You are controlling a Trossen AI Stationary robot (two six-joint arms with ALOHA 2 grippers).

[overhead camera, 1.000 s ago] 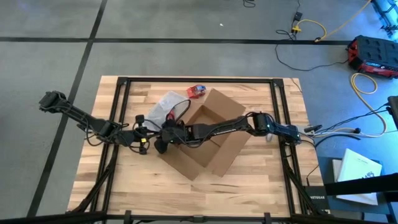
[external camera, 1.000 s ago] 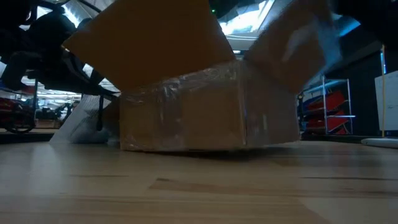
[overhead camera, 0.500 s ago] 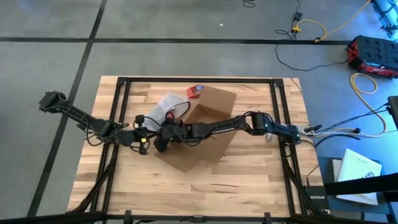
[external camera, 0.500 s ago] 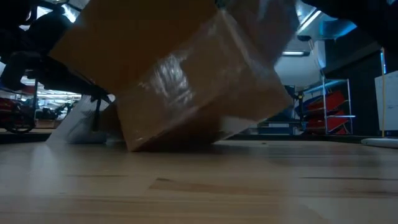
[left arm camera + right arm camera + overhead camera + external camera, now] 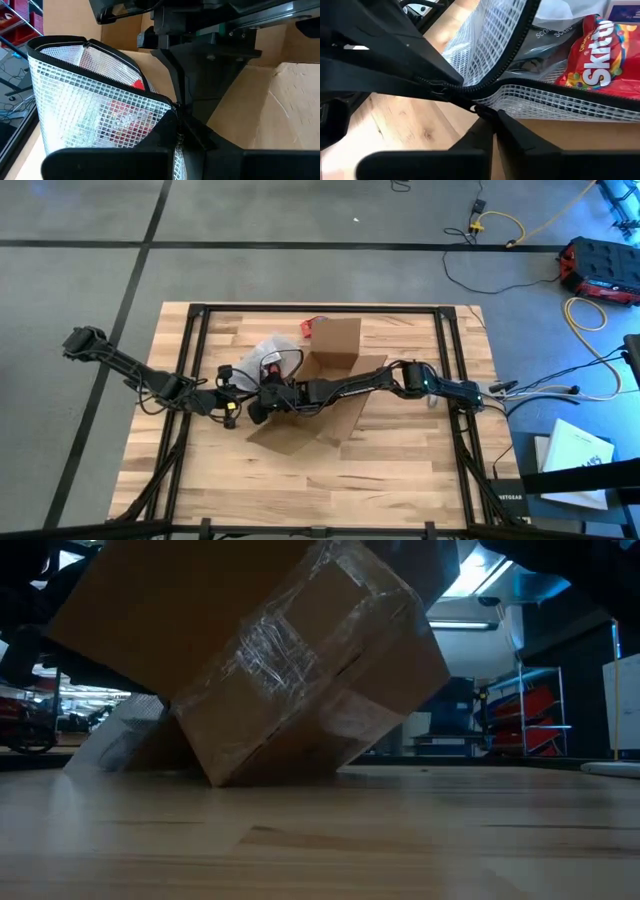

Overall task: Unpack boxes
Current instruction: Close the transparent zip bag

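The left end effector (image 5: pixel 243 407) sits just left of the cardboard box (image 5: pixel 322 385), its fingers pressed together on the black zipper edge of a clear mesh pouch (image 5: pixel 95 107). The right end effector (image 5: pixel 270 395) reaches across the box from the right and meets it there; its fingers (image 5: pixel 485 127) are also pressed together, pinching the zipper tab of the same pouch (image 5: pixel 520 75). The two end effectors nearly touch at the box's left side.

The box lies near the middle of the desk (image 5: pixel 420 470), tipped up on one edge, so that from table height its right side is lifted off the wood (image 5: pixel 300 670). A small red-and-blue object (image 5: pixel 309 327) lies just behind the box, partly hidden by a flap.

The desk is pale butcher-block wood with a black frame. Around it is grey concrete floor with yellow and black cables; a red case (image 5: pixel 600 268) stands far right of the box.

The box is plain brown card with crinkled shiny tape across its seam. The pouch is white-gridded see-through plastic, and a red Skittles packet (image 5: pixel 592 65) shows through it.
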